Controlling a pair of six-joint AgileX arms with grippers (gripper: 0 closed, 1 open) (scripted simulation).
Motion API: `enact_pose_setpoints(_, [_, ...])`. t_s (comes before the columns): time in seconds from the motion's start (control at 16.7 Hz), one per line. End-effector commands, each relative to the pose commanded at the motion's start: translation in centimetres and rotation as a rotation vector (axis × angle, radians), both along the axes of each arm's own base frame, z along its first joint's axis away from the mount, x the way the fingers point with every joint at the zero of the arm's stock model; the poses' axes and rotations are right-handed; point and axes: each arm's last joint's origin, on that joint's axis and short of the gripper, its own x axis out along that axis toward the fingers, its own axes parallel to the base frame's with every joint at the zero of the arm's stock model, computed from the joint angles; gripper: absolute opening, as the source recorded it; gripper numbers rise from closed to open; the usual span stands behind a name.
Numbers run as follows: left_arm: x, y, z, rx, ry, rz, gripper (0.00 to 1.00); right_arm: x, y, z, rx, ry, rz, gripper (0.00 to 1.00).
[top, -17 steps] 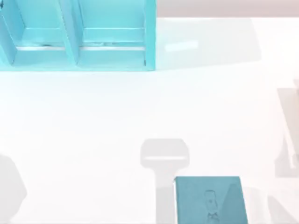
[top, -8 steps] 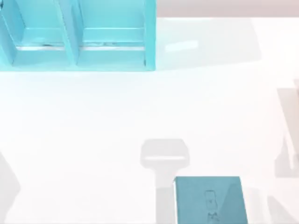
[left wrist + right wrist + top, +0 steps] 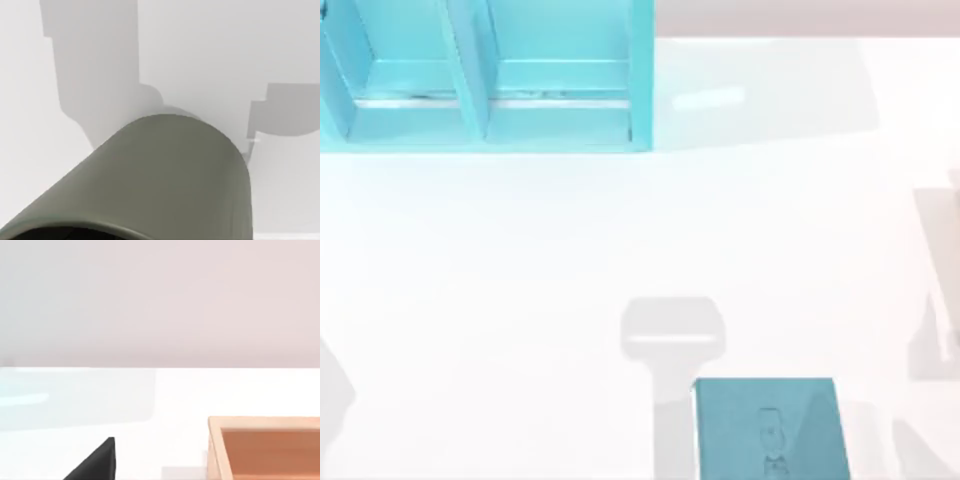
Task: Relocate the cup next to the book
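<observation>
The cup [image 3: 165,175] is grey-green and round-walled. It sits very close in the left wrist view, tilted, with its dark mouth at the picture's lower edge and the white table [image 3: 210,55] behind it. The book [image 3: 770,430], flat and teal with a small figure on its cover, lies at the table's front edge, right of the middle in the top view. A black part of my right gripper [image 3: 97,462] juts into the right wrist view above the white table.
A large light-blue shelf unit [image 3: 485,75] with open compartments stands at the back left. A light wooden box [image 3: 265,447] stands near the right gripper. Soft grey shadows lie left of the book and at both side edges.
The grey shadow at the table's left edge has shrunk and drawn back toward that edge. The book and the shelf unit have not moved.
</observation>
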Motion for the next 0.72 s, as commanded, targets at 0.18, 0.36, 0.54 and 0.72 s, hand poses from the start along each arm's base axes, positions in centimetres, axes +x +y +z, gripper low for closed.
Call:
enact_pose_setpoints(0.18, [0.00,0.00,0.00,0.000,0.000,0.000,0.85,0.00,0.00,0.00,0.000,0.000,0.000,1.00])
enact_pose_setpoints(0.36, [0.00,0.00,0.00,0.000,0.000,0.000,0.62,0.00,0.00,0.00,0.000,0.000,0.000,1.00])
enact_pose_setpoints(0.54, [0.00,0.00,0.00,0.000,0.000,0.000,0.40,0.00,0.00,0.00,0.000,0.000,0.000,1.00])
enact_pose_setpoints(0.72, [0.00,0.00,0.00,0.000,0.000,0.000,0.17,0.00,0.00,0.00,0.000,0.000,0.000,1.00])
